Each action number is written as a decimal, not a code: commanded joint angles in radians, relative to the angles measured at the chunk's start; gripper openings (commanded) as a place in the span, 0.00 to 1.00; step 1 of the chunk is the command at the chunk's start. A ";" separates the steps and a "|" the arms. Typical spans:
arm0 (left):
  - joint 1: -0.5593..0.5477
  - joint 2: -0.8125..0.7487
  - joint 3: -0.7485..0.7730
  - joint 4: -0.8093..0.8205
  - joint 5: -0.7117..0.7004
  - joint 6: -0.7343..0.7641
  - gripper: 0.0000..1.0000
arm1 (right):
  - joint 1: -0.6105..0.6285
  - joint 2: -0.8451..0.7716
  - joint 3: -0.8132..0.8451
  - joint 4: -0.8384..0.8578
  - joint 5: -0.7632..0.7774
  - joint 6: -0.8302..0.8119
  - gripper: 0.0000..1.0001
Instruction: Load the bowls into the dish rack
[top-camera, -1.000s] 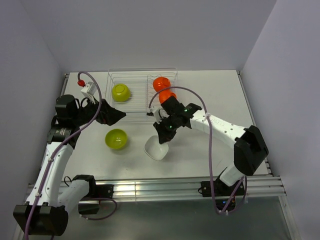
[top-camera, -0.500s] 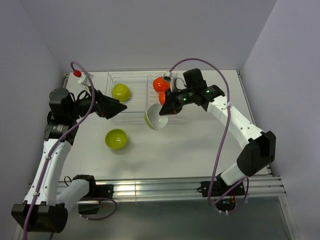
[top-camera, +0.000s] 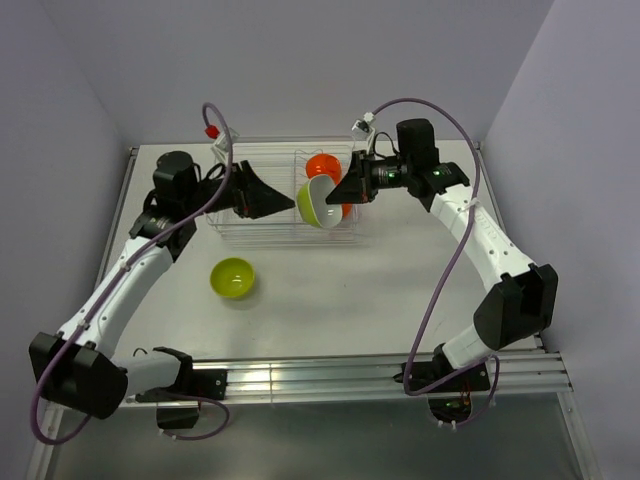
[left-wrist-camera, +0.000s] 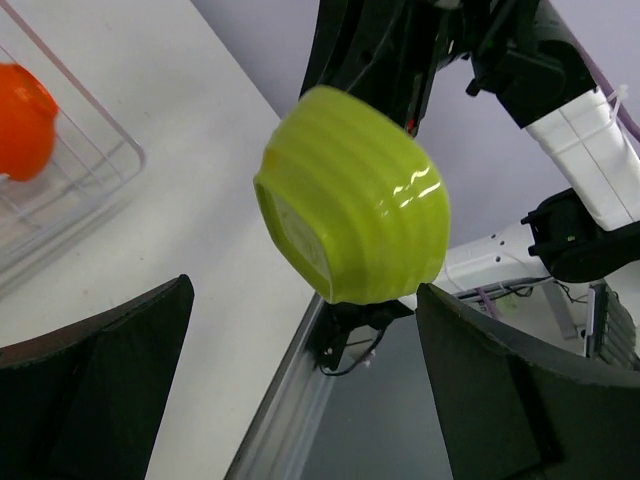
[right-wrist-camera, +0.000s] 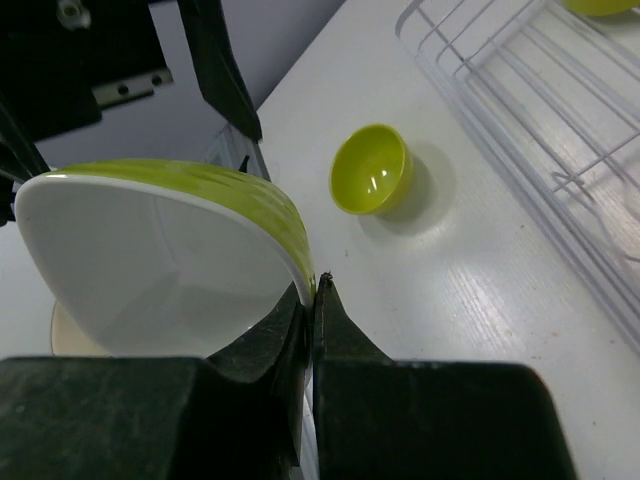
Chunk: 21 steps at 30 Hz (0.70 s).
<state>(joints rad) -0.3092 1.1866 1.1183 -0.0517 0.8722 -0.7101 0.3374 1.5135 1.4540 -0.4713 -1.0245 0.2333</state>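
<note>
Item: lime-green bowl (top-camera: 318, 203), rim pinched by right jaws, held over dish rack (top-camera: 285, 238). Best lowered gently, on edge, beside orange bowl (top-camera: 322, 165); left jaws spread wide, empty.

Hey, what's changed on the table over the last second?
The right claw, shut on the rim of the green-and-white bowl, lifted it off the table and carried it to above the dish rack. The left claw, open and empty, swung rightward over the rack. The green bowl on the table and the orange bowl in the rack stayed put.
</note>
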 joint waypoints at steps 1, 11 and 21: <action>-0.059 0.022 0.055 0.111 -0.022 -0.086 0.99 | -0.038 -0.030 0.020 0.082 -0.025 0.067 0.00; -0.133 0.076 0.048 0.202 -0.032 -0.175 1.00 | -0.057 -0.018 0.017 0.069 0.029 0.074 0.00; -0.174 0.113 0.115 0.084 -0.136 -0.086 0.97 | -0.058 -0.019 0.006 0.059 0.053 0.070 0.00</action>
<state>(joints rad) -0.4702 1.2961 1.1805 0.0391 0.7792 -0.8326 0.2825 1.5135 1.4528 -0.4515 -0.9764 0.2981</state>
